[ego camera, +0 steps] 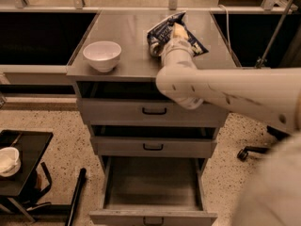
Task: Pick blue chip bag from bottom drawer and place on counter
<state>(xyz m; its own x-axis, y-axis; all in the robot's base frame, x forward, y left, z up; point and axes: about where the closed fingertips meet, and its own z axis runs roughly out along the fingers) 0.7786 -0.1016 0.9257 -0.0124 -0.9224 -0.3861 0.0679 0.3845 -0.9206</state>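
The blue chip bag [165,31] is over the back right of the counter [124,29], dark navy with white lettering, tilted. My gripper [178,33] reaches over the counter's front edge and is shut on the bag, one cream finger lying across its middle. My arm [225,91] comes in from the right, in front of the top drawer. The bottom drawer [150,185] is pulled open below and looks empty inside.
A white bowl [102,55] stands on the counter's front left. A dark can-like object [153,48] peeks out at the bag's left edge. The two upper drawers [153,128] stand slightly ajar. A black side table [26,149] with a white bowl stands at the lower left.
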